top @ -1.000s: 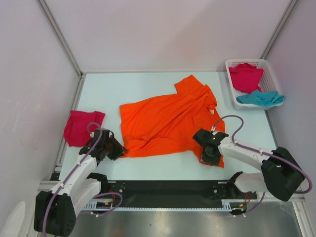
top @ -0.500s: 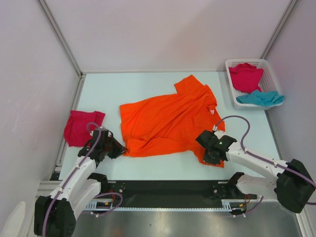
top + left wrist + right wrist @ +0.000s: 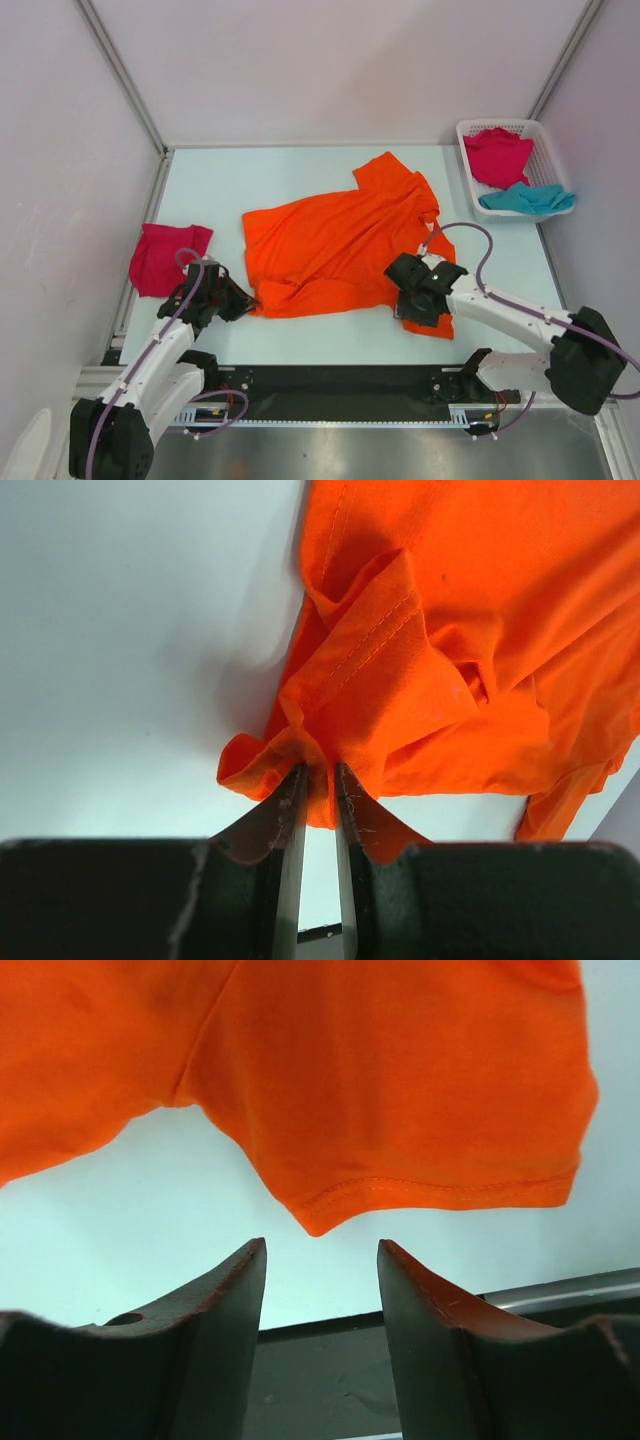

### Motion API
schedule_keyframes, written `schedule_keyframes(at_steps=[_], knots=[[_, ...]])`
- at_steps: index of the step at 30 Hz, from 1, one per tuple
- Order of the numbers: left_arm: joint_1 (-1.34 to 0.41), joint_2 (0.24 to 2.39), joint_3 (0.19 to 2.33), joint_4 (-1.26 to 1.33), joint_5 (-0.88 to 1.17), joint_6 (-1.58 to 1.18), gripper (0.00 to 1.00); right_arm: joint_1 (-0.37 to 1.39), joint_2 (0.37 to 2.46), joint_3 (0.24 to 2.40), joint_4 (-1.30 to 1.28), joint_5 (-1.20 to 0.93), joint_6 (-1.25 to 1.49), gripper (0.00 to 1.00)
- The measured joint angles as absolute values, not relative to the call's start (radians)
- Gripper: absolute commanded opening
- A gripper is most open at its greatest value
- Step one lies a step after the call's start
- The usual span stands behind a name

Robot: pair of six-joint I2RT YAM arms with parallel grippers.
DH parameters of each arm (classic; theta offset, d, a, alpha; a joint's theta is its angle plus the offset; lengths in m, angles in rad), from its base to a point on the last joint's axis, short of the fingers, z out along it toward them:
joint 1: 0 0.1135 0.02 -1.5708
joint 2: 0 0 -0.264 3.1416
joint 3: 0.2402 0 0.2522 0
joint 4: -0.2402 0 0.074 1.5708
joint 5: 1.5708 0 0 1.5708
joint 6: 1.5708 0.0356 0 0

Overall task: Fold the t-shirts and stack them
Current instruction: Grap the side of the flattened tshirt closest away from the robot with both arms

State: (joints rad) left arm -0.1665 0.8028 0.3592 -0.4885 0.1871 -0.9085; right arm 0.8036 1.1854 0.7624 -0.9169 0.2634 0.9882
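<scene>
Our left gripper is nearly closed, pinching a bunched, stitched hem corner of the orange t-shirt. The right gripper has its jaws apart on nothing, hanging low just short of the sleeve hem. The soft, wrinkly shirt sprawls across the middle of the tabletop, with both arms stretched in low from the near edge. A folded magenta t-shirt sits by the left edge, and the white lattice basket in the far right corner holds another magenta t-shirt and a crumpled teal t-shirt.

Pale blue-white table inside plain white walls, grey metal posts at the corners, even light.
</scene>
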Motion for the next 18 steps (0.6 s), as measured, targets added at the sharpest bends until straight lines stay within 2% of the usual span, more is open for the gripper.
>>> schedule_keyframes(at_steps=[8,12,13,17,18], knots=[[-0.167,0.802,0.360,-0.489,0.187,-0.908,0.22,0.830,1.337,0.788,-0.859,0.237,0.964,0.54],[-0.167,0.802,0.363,-0.489,0.187,-0.908,0.22,0.844,1.353,0.788,-0.846,0.234,0.965,0.50],[-0.167,0.802,0.363,-0.488,0.187,-0.908,0.22,0.846,1.354,0.789,-0.843,0.232,0.965,0.48],[-0.167,0.802,0.363,-0.488,0.187,-0.908,0.22,0.857,1.358,0.788,-0.833,0.226,0.965,0.26],[-0.167,0.802,0.363,-0.488,0.188,-0.908,0.21,0.859,1.360,0.788,-0.831,0.225,0.965,0.25]])
